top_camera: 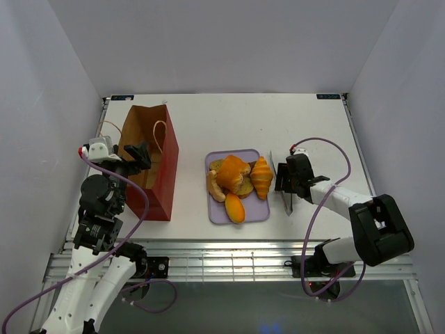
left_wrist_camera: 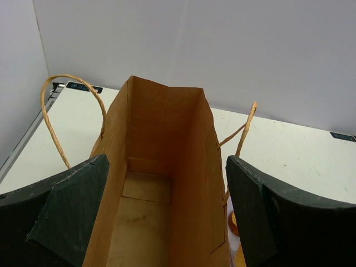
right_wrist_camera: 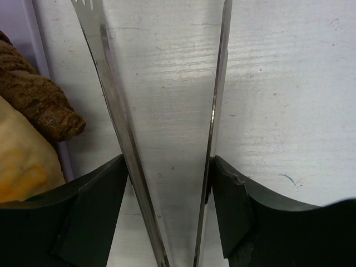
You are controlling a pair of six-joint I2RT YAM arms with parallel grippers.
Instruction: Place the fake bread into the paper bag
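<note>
Spread, the left tool (left_wrist_camera: pixel 166 161) hangs over one creased paper bag (left_wrist_camera: pixel 150 128). The right tool (right_wrist_camera: pixel 169 164) pinches shiny steel tongs (right_wrist_camera: pixel 111 100), rough-crusted fake bread (top_camera: pixel 236 177) to its left.

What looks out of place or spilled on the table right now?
Nothing stands out. The paper bag stands upright and open under the open left gripper, its floor bare. The fake bread is all piled on the lavender tray, none spilled. The right gripper grips the metal tongs beside the tray.

R gripper (right_wrist_camera: pixel 168 172) on metal tongs (right_wrist_camera: pixel 109 94), bread (right_wrist_camera: pixel 34 105) at L.
</note>
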